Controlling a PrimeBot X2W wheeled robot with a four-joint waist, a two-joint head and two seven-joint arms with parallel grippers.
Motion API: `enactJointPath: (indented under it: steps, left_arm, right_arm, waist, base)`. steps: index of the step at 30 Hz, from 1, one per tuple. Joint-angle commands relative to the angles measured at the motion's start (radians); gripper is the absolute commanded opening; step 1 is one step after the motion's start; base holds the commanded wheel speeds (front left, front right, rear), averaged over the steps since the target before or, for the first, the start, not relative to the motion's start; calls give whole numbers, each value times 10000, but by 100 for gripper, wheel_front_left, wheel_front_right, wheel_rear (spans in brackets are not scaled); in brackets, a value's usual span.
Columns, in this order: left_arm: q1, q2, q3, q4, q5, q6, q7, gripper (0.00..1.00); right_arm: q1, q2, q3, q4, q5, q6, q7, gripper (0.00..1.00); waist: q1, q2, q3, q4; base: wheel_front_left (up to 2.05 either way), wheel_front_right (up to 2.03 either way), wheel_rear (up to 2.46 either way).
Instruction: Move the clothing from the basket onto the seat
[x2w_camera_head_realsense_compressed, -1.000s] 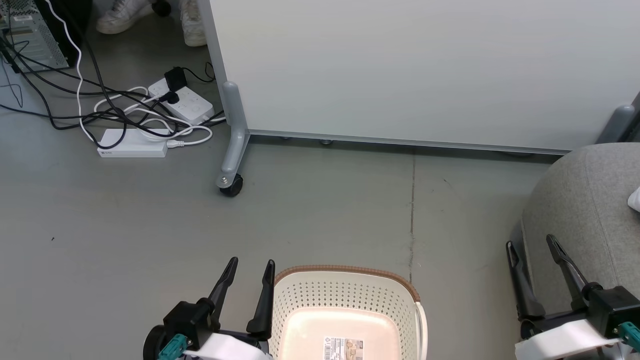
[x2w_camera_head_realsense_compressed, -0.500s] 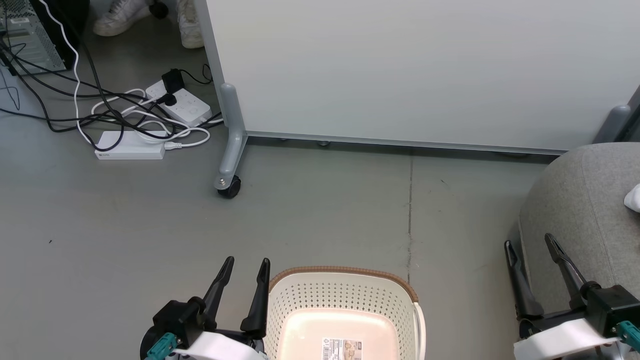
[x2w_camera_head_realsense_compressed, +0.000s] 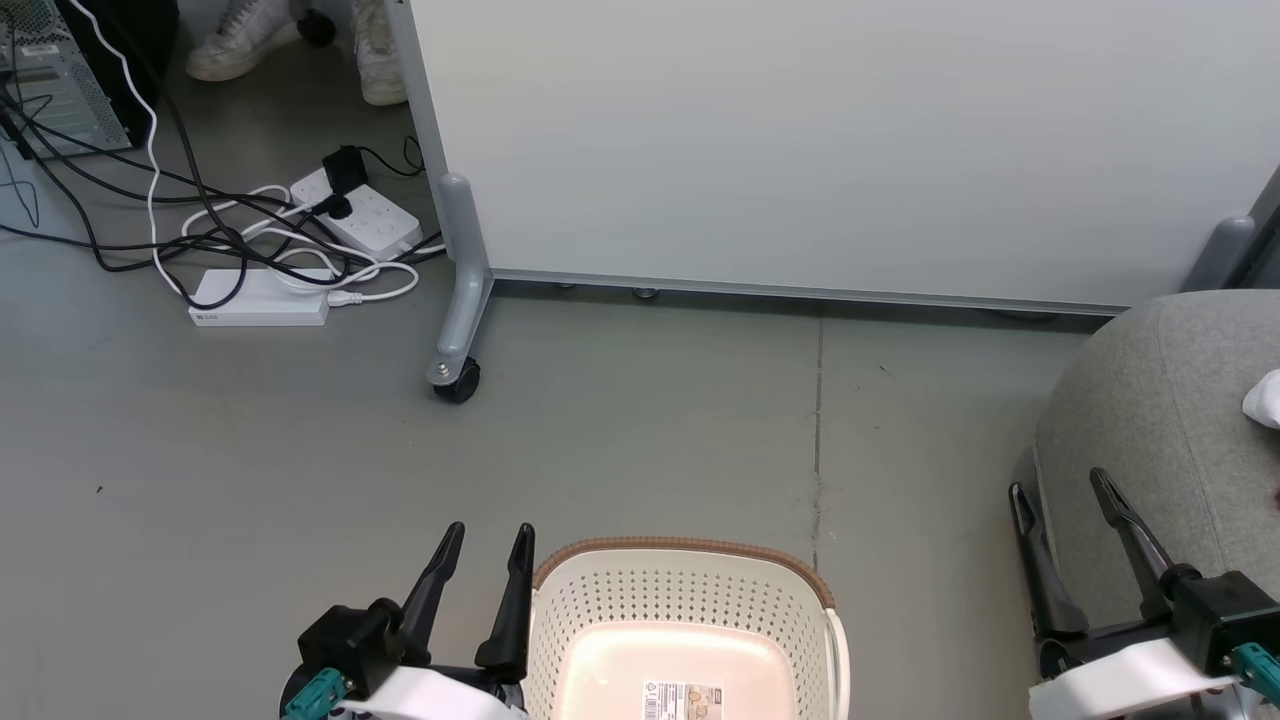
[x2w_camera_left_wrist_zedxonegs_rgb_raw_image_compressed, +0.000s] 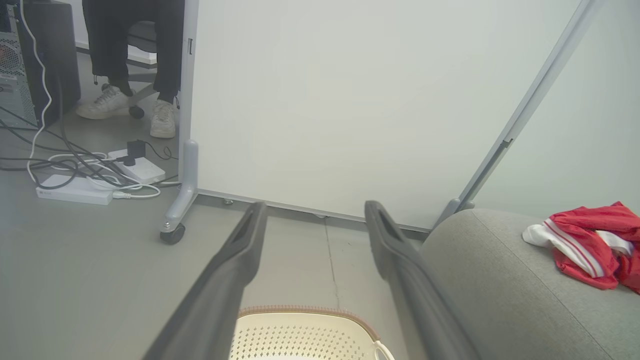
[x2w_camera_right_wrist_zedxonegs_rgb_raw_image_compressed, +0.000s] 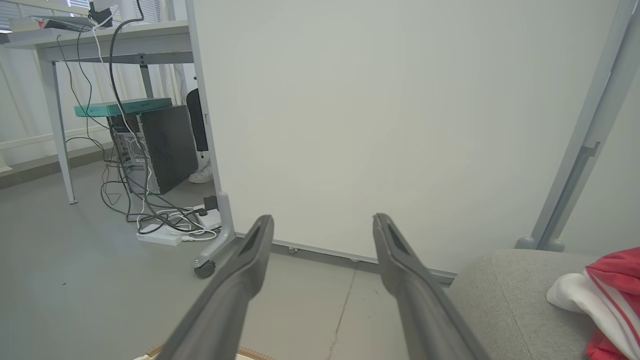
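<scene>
The cream-white basket (x2w_camera_head_realsense_compressed: 680, 590) sits on the floor at the bottom centre of the head view, holding no garments, with its label sticker (x2w_camera_head_realsense_compressed: 685, 697) showing. My left gripper (x2w_camera_head_realsense_compressed: 489, 530) is open just left of the basket's rim, nothing between its fingers (x2w_camera_left_wrist_zedxonegs_rgb_raw_image_compressed: 316, 206). My right gripper (x2w_camera_head_realsense_compressed: 1059, 483) is open beside the front edge of the grey seat (x2w_camera_head_realsense_compressed: 1150, 420), also holding nothing (x2w_camera_right_wrist_zedxonegs_rgb_raw_image_compressed: 323, 218). The red clothing (x2w_camera_left_wrist_zedxonegs_rgb_raw_image_compressed: 590, 245) with white stripes lies crumpled on the seat (x2w_camera_left_wrist_zedxonegs_rgb_raw_image_compressed: 500, 280). It also appears in the right wrist view (x2w_camera_right_wrist_zedxonegs_rgb_raw_image_compressed: 610, 290), and its white edge (x2w_camera_head_realsense_compressed: 1265, 398) peeks in at the head view's right border.
A white partition panel (x2w_camera_head_realsense_compressed: 800, 140) on a grey leg with a caster (x2w_camera_head_realsense_compressed: 455, 380) stands behind the basket. Power strips and tangled cables (x2w_camera_head_realsense_compressed: 260, 300) lie at the far left by a computer tower (x2w_camera_head_realsense_compressed: 60, 70). A person's shoes (x2w_camera_head_realsense_compressed: 240, 40) rest beyond the panel.
The whole head picture has shifted slightly, so the camera moved. Both grippers stay open and hold nothing; the left one has barely moved.
</scene>
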Motion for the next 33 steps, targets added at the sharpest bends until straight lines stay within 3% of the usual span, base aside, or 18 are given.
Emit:
enactJointPath:
  steps: [1, 4, 5, 9, 33]
  left_arm:
    - [52, 42, 42, 11, -36, -43, 7, 100]
    - [29, 42, 53, 5, -113, -62, 7, 100]
    - [0, 0, 6, 0, -90, -33, -2, 0]
    - [134, -4, -38, 262, -159, -28, 15, 0]
    - [-1032, 4, -501, 705, -4163, -336, 627, 0]
  right_arm:
    - [33, -24, -21, 19, -45, 3, -2, 100]
    - [-9, -37, -19, 45, -55, 3, -2, 100]
    - [-3, 0, -12, 11, -5, 0, -2, 0]
    - [179, 134, -13, 279, 76, 0, 28, 0]
    - [1033, 395, -1811, -613, 4882, 0, 1293, 0]
  waist:
    - [0, 0, 5, -1]
    - [0, 0, 14, -2]
    - [0, 0, 13, -3]
    - [0, 0, 13, -13]
    - [0, 0, 37, -329]
  base:
    - [0, 0, 0]
    - [0, 0, 0]
    - [0, 0, 0]
    - [0, 0, 0]
    - [0, 0, 0]
